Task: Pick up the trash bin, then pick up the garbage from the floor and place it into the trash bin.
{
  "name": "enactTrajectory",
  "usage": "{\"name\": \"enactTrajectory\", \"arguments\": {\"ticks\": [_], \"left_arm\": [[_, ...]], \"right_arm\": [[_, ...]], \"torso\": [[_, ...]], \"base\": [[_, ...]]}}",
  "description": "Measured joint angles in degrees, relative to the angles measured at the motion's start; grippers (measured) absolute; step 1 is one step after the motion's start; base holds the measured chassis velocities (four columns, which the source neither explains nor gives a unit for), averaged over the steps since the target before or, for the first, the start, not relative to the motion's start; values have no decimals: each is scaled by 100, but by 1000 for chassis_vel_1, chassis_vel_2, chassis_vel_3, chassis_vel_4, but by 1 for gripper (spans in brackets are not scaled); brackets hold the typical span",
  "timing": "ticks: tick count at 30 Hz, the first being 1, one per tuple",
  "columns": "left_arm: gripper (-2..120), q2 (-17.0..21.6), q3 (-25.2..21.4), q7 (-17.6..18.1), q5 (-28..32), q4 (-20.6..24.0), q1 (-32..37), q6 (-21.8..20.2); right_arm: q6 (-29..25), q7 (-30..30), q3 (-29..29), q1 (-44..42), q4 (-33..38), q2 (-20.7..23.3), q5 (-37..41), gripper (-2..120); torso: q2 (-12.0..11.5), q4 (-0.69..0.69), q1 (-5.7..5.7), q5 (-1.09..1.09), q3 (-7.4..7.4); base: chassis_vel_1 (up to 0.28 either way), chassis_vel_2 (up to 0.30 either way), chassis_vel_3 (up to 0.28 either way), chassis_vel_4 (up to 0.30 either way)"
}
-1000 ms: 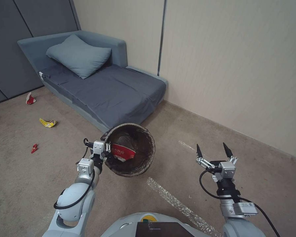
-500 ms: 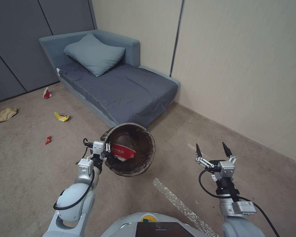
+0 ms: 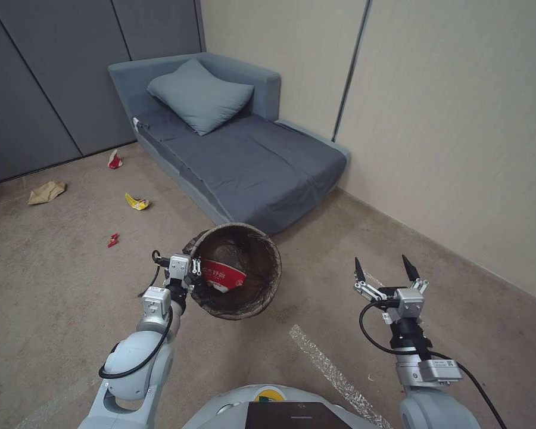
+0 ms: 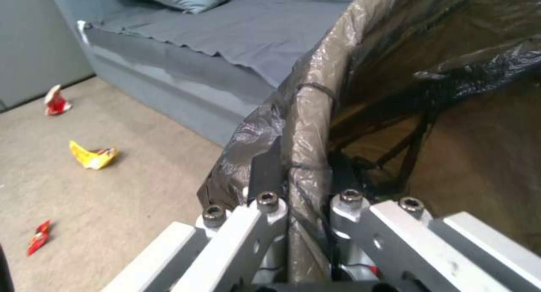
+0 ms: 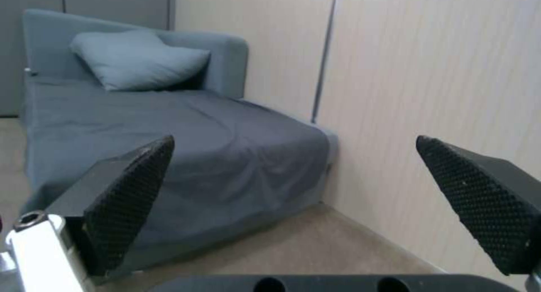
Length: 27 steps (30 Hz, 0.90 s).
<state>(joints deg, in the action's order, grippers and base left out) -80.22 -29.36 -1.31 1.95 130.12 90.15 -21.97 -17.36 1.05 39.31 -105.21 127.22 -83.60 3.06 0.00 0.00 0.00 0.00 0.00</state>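
Left end effector (image 3: pixel 192 275): clamped on rim of trash bin (image 3: pixel 262 280), centre frame, held off floor, 1 red-and-white cup (image 3: pixel 222 276) inside
Right end effector (image 3: pixel 383 269): lower right, fingers apart, empty
Garbage: red scrap (image 3: pixel 112 240), yellow wrapper (image 3: pixel 136 202), red-and-white scrap (image 3: pixel 114 159), tan bag (image 3: pixel 45 192), all on floor, upper left of frame, beyond the left end effector; right arm judged farther

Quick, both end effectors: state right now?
Left end effector: shut on the trash bin rim, bin held up.
Right end effector: open, holding nothing.
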Motion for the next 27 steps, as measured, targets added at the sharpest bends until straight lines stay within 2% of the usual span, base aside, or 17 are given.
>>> {"name": "enactTrajectory", "arguments": {"ticks": [27], "left_arm": [[2,0,-5,0,30,-59,-16,21]], "right_arm": [[106,-105,-113,79,10,29,-26,100]], "torso": [[0,0,0,0,0]], "base": [[49,47,48,50]]}}
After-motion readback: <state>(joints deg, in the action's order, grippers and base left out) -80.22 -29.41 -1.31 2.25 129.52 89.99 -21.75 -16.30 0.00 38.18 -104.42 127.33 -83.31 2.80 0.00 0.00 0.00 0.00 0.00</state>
